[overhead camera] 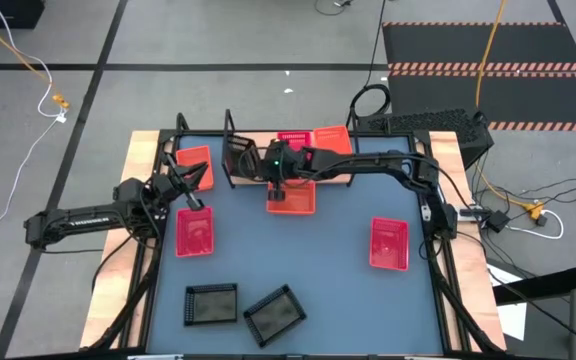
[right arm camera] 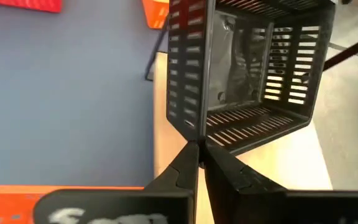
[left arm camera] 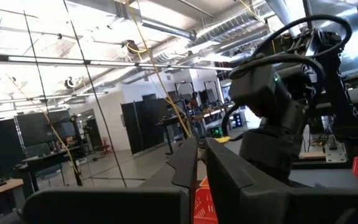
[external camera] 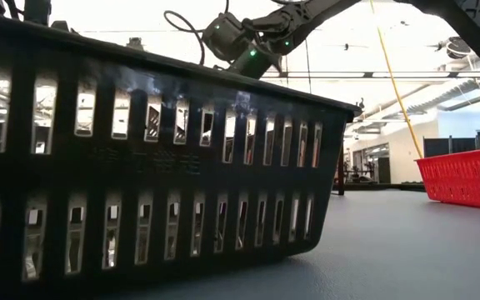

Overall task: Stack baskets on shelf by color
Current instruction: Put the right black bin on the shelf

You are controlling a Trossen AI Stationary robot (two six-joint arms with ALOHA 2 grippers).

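Right fingers clamped on the rim of a black basket at the shelf.

The right fingers (right arm camera: 197, 163) pinch the mesh wall of a black basket (right arm camera: 248, 68) tipped on its side over the pale wooden shelf (right arm camera: 300, 163). The left fingers (overhead camera: 190, 201), nearly closed and holding nothing, hover above an orange basket. On the blue bench (overhead camera: 318, 270) lie two more black baskets, two pinkish-red and two orange; the rest sit by the shelf.

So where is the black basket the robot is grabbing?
In the high view, the black basket stands tipped on the shelf at the table's far edge, between two orange baskets. The right gripper pinches its wall.
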